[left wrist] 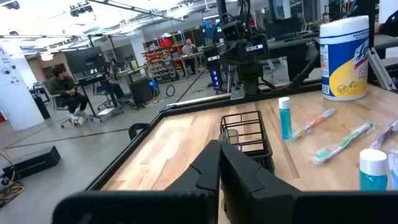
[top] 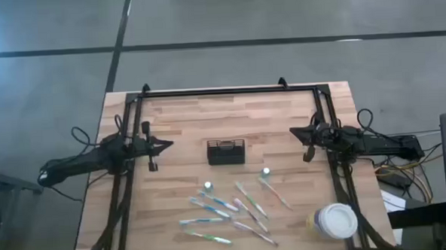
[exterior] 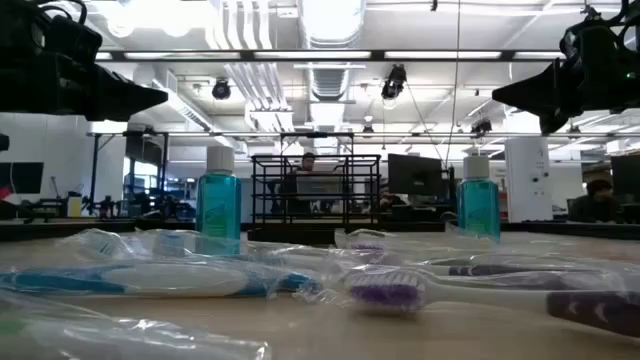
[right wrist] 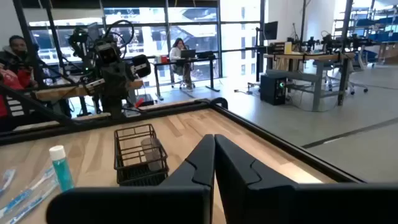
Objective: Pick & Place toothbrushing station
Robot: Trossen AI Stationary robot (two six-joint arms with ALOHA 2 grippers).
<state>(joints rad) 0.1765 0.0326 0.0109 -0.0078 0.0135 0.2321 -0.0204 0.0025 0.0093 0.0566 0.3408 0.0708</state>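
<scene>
A small black wire-mesh caddy (top: 226, 152) stands upright on its base at the table's middle; it also shows in the wrist views (left wrist: 247, 138) (right wrist: 140, 155). Two blue white-capped tubes (top: 208, 187) (top: 266, 172) stand upright nearer the front edge. Several thin toothbrushes (top: 227, 211) lie flat, scattered around them. My left gripper (top: 169, 145) hovers shut at the table's left, fingers pointing toward the caddy. My right gripper (top: 293, 132) hovers shut at the right, pointing toward it from the other side. Neither touches anything.
A large wipes canister with a white lid (top: 336, 220) stands at the front right corner. A black frame (top: 229, 90) runs along the table's far edge and sides. Bare wood lies between the caddy and the far edge.
</scene>
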